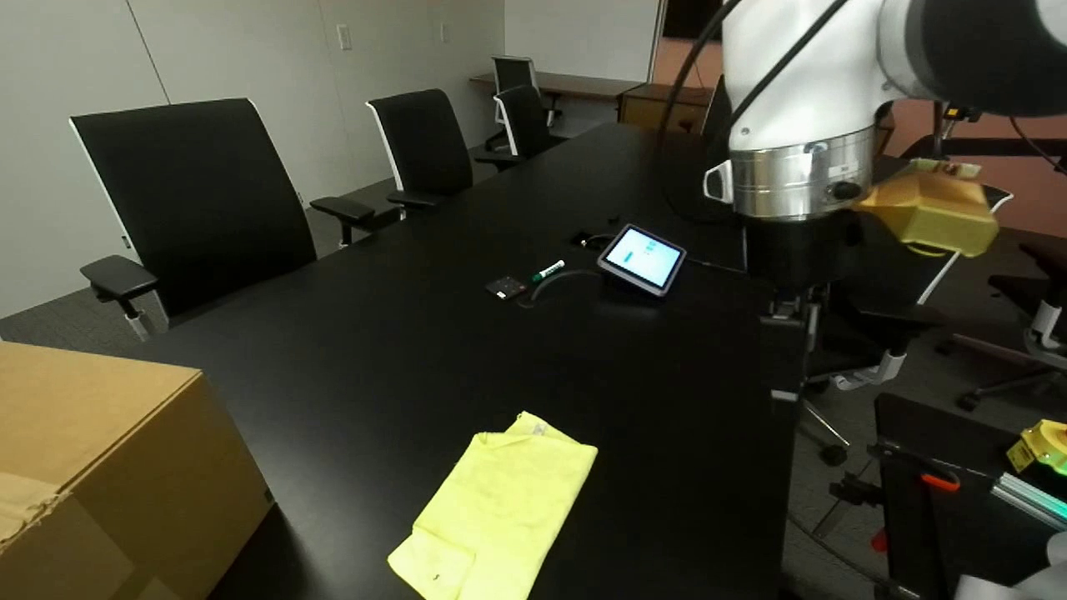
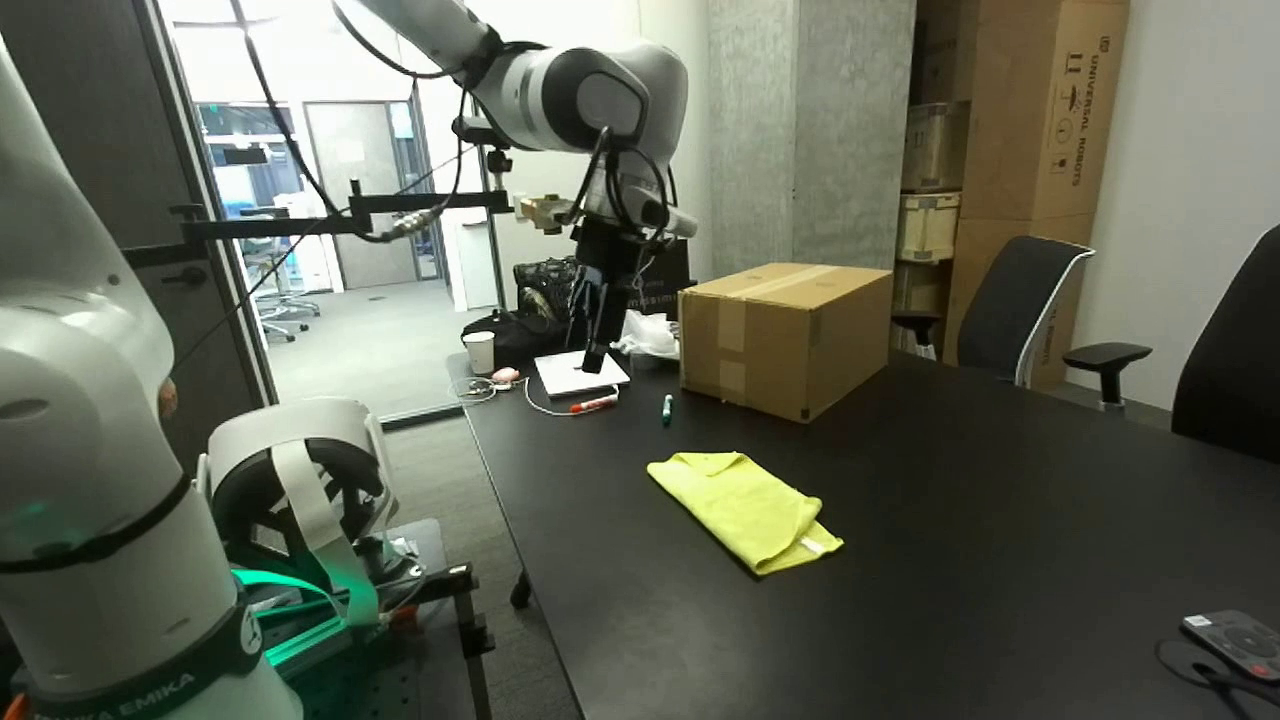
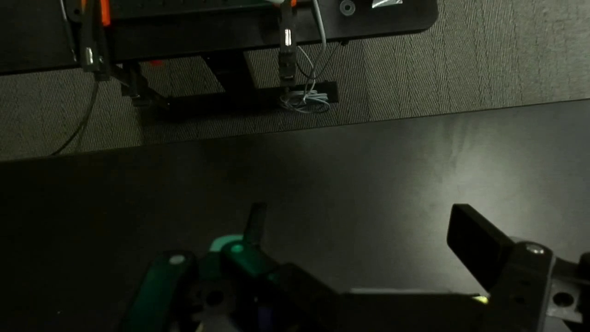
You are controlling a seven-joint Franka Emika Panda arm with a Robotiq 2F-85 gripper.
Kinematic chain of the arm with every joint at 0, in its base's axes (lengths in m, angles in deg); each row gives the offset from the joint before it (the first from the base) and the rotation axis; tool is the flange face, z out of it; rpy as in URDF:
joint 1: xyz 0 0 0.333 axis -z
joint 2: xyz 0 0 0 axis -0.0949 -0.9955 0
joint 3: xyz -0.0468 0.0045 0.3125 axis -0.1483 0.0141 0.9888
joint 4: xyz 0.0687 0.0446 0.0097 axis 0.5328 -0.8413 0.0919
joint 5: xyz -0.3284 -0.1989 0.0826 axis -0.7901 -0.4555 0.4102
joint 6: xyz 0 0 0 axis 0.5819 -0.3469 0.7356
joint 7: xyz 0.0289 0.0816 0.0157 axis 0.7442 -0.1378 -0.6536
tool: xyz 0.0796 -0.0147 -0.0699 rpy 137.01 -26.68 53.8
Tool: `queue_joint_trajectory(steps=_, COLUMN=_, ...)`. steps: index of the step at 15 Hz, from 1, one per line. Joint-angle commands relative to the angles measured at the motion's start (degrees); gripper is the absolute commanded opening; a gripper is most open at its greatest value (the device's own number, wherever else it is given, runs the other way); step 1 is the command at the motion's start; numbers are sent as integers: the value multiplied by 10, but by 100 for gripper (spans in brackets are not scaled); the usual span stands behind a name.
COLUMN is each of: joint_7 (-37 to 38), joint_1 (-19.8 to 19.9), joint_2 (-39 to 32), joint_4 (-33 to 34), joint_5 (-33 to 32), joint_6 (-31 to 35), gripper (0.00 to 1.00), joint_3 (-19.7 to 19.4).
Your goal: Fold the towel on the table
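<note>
A yellow towel lies flat on the black table (image 1: pixel 350 400), folded into a long shape; it shows in both exterior views (image 1: pixel 513 500) (image 2: pixel 740 505). A corner with a white tag sticks out at one end, and a small flap shows at the other. My gripper (image 1: pixel 788 387) is raised above the table near its edge, apart from the towel; it also shows in an exterior view (image 2: pixel 592 340). In the wrist view the gripper (image 3: pixel 359 216) is open with nothing between its fingers. A small yellow patch (image 3: pixel 480 299) there may be the towel, mostly hidden behind the gripper.
A cardboard box (image 1: pixel 142 483) stands beside the towel, also in an exterior view (image 2: pixel 780 335). A tablet (image 1: pixel 642 258) and green marker (image 1: pixel 548 271) lie farther along. A white laptop (image 2: pixel 565 372), red marker (image 2: pixel 594 403) and paper cup (image 2: pixel 480 352) are at the table's end.
</note>
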Motion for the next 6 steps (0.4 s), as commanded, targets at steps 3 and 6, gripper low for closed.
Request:
queue_joint_trajectory(steps=3, joint_7=-1, joint_1=12, joint_2=-3, joint_4=3, joint_5=1, joint_6=-1, gripper=100, joint_3=11)
queue_joint_trajectory(steps=6, joint_7=-1, joint_1=12, joint_2=-17, joint_4=8, joint_5=1, joint_6=-1, gripper=100, joint_3=10)
